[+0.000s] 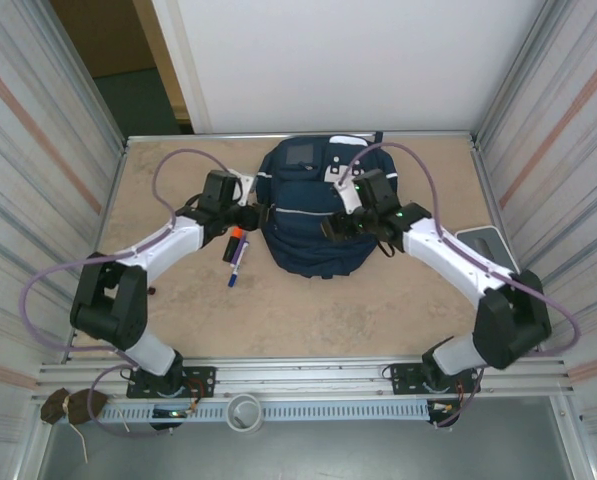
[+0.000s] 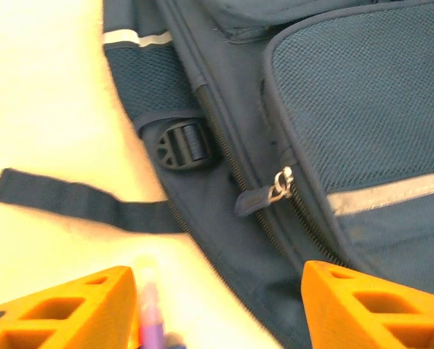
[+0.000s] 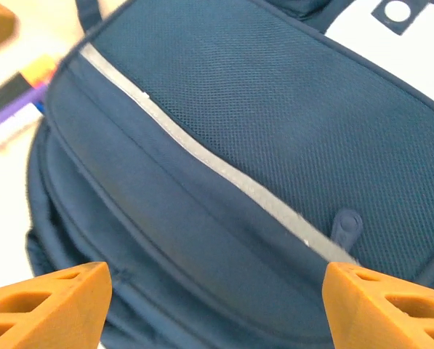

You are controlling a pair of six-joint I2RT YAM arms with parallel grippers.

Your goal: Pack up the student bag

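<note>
Student bag (image 1: 313,215) lies flat on the table (image 1: 328,310), towards the far side and between the two arms, front panel up. The left gripper (image 1: 253,215) sits at its left edge with fingers spread and nothing between them. The right gripper (image 1: 333,228) hovers over the front pocket, spread wide too and holding nothing.

My guess is the step in hand is getting a compartment open so stuff can go in. If so, the left wrist view has the target right there: the little metal zipper pull (image 2: 280,185), just ahead of the left gripper's fingers. I'd pinch the tab itself, not the fabric, and have the right one press the bag down so it doesn't slide along. The marker pen (image 1: 235,258) is just beside the bag's left side, so an easy grab afterwards.

Hard to tell: whether any zip is already partly open, or what's inside. There's a flat grey thing (image 1: 488,245) by the right wall, partly behind the arm, no idea what. The top-left corner of the right wrist view is blur.
</note>
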